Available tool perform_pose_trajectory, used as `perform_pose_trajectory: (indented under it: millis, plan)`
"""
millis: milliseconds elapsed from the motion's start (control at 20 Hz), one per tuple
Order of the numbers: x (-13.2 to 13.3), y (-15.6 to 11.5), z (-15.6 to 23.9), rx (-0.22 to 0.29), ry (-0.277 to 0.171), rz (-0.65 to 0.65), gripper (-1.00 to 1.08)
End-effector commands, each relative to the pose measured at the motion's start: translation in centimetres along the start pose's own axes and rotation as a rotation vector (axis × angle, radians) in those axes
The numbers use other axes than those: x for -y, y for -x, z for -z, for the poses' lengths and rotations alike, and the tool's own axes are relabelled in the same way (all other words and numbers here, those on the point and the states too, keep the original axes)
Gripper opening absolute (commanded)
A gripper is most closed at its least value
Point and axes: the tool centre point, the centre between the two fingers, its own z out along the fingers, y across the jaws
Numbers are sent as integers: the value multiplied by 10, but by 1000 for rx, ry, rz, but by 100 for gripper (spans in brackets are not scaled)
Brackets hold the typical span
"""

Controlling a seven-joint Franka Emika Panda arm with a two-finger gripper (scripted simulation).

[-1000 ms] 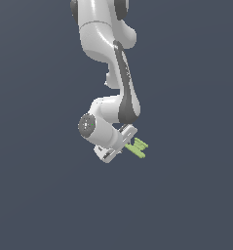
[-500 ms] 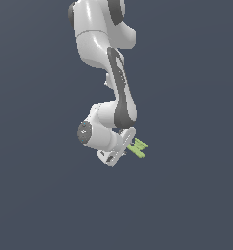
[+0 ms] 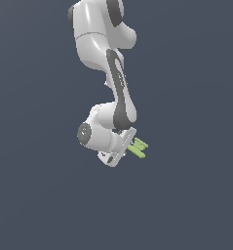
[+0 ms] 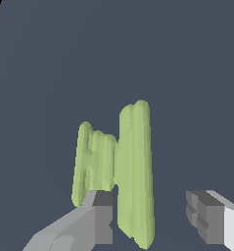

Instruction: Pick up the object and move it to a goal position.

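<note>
The object (image 4: 133,171) is a flat light-green piece: one long bar and a shorter bar joined by a crosspiece. In the wrist view it lies between the fingers of my gripper (image 4: 155,208). One grey finger (image 4: 101,215) is close beside the long bar. The other finger (image 4: 204,215) stands well apart from the bar, with a clear gap between them. The gripper is open around the object. In the exterior view the object (image 3: 138,147) sticks out from the white hand (image 3: 119,146) towards the exterior view's right. The fingers are hidden there.
The white arm (image 3: 119,85) comes down from the top of the exterior view. Plain dark grey ground (image 3: 186,205) surrounds everything. No other objects or goal marker show.
The hand and wrist have shifted slightly down in the exterior view and turned a little. The green object has stayed at about the same spot by the hand.
</note>
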Motion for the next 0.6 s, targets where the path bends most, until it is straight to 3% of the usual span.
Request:
perform_pose_trajectory:
  millis: [0,400,450,550]
  plan:
    - [0,0,-5,0,-1,1,28]
    - [1,0,-29,-1,-2,3,28]
    - [1,0,-29,-1,-2,3,-100]
    - [1,0,-29,-1,-2,3,-100]
